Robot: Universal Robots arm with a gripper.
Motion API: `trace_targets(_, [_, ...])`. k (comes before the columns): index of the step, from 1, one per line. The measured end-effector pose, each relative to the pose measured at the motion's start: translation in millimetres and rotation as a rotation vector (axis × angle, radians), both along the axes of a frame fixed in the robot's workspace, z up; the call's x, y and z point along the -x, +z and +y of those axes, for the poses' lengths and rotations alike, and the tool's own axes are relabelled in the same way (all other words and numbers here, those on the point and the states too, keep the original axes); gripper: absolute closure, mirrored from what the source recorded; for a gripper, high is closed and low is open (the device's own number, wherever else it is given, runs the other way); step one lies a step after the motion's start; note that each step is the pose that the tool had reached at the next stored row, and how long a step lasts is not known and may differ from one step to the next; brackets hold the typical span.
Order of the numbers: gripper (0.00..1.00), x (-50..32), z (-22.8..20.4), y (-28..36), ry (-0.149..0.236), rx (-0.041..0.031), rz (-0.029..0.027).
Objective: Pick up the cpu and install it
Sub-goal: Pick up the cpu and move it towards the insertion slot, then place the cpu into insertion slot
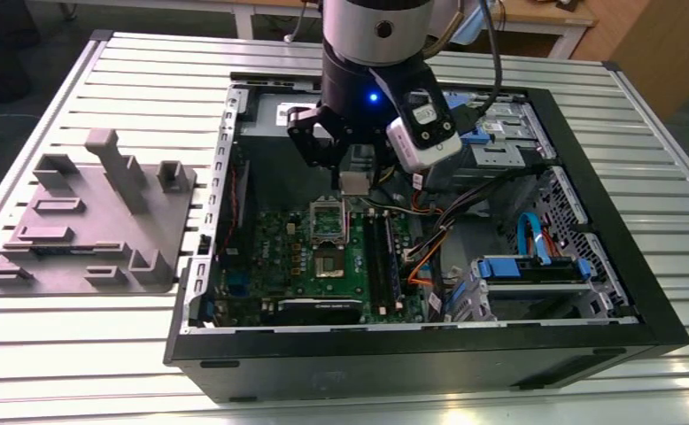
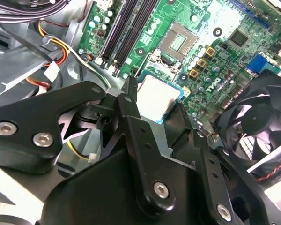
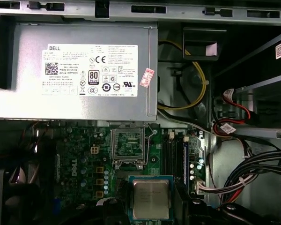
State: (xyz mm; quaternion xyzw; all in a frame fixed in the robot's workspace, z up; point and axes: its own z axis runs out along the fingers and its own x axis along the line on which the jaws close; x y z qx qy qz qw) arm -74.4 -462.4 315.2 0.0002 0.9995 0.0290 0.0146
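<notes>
My gripper (image 1: 353, 177) hangs inside the open computer case, shut on the cpu (image 1: 354, 184), a small flat square chip with a silver-grey top. In both wrist views the cpu (image 2: 158, 96) (image 3: 151, 198) sits between the black fingers (image 2: 130, 96), with a thin pale-blue rim around it. The chip is in the air above the green motherboard (image 1: 321, 274). The dark square socket with a metal frame (image 1: 327, 217) (image 2: 177, 43) (image 3: 128, 142) stands open and bare a little way below the chip.
A grey plastic tray with raised blocks (image 1: 85, 221) lies on the slatted table at the exterior view's left. Inside the case are a silver power supply (image 3: 75, 70), a black fan (image 2: 257, 117), bundled cables (image 1: 486, 190) and a blue-fronted drive cage (image 1: 534, 266).
</notes>
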Motion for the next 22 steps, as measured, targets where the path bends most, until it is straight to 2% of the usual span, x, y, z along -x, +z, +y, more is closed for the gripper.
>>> trace_targets(9, [0.53,1.7,0.0,-9.3,0.0,0.0072,0.0])
trace_targets(11, [0.53,1.9,0.0,-9.7,0.0,0.01,0.0002])
trace_targets(22, [0.53,6.4,0.0,-10.8,0.0,0.0103,0.0])
